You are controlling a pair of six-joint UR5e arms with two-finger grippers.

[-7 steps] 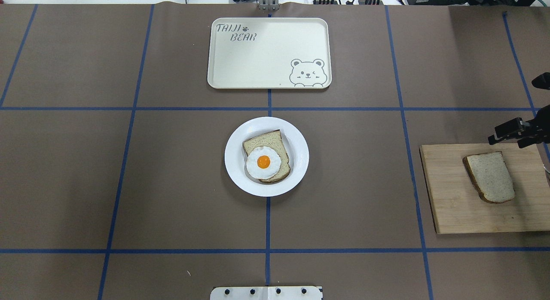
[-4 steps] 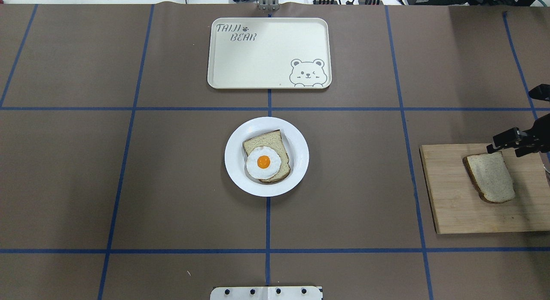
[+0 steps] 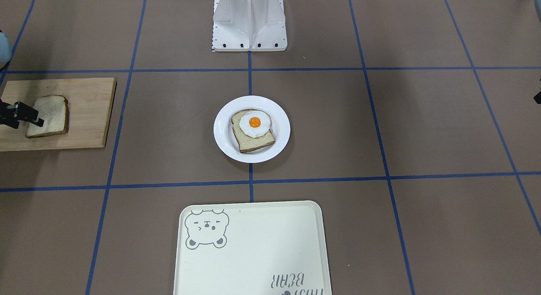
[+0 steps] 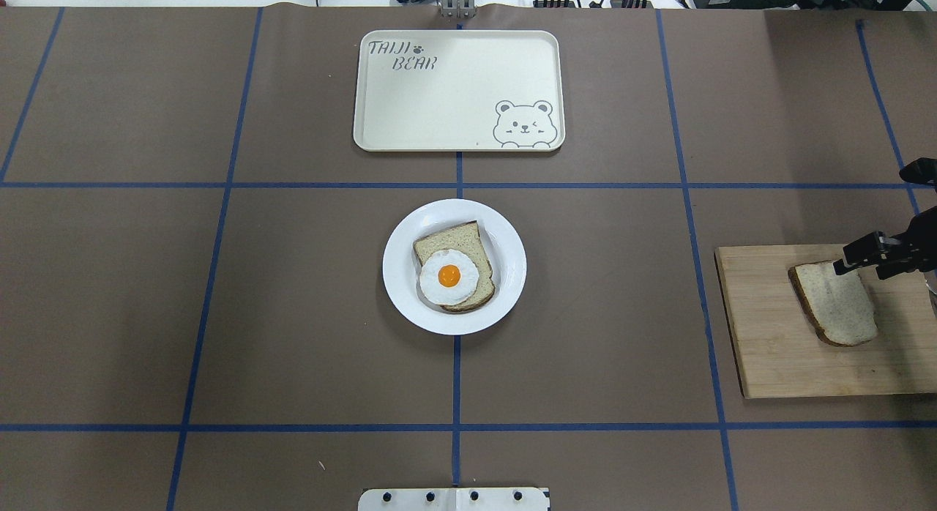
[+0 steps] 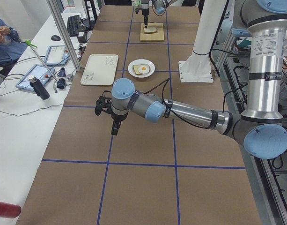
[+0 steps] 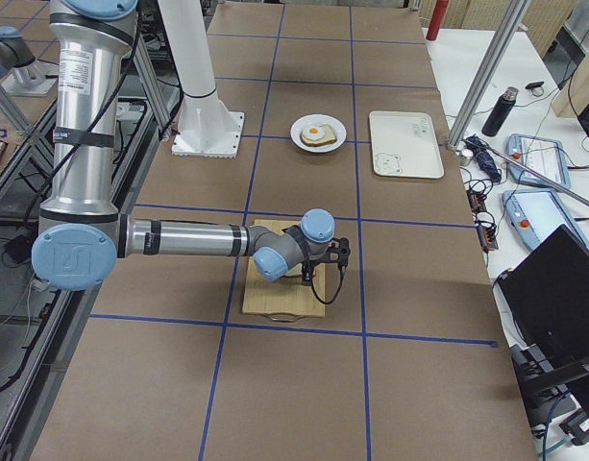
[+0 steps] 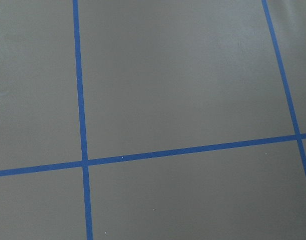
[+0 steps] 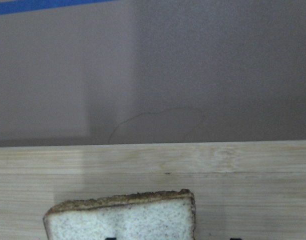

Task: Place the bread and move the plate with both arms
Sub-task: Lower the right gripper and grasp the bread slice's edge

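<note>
Bread (image 4: 834,302) lies on the cutting board (image 4: 768,350). The right gripper (image 4: 867,258), jaws apart, straddles its far edge; a shallow pinch could tear or drop it. The left gripper (image 5: 102,107) is apart.

The right claw (image 4: 871,256) hangs low with its fingers apart. The left claw (image 5: 114,127) points down, its arm (image 5: 190,112) stretched out high above the table.
</note>
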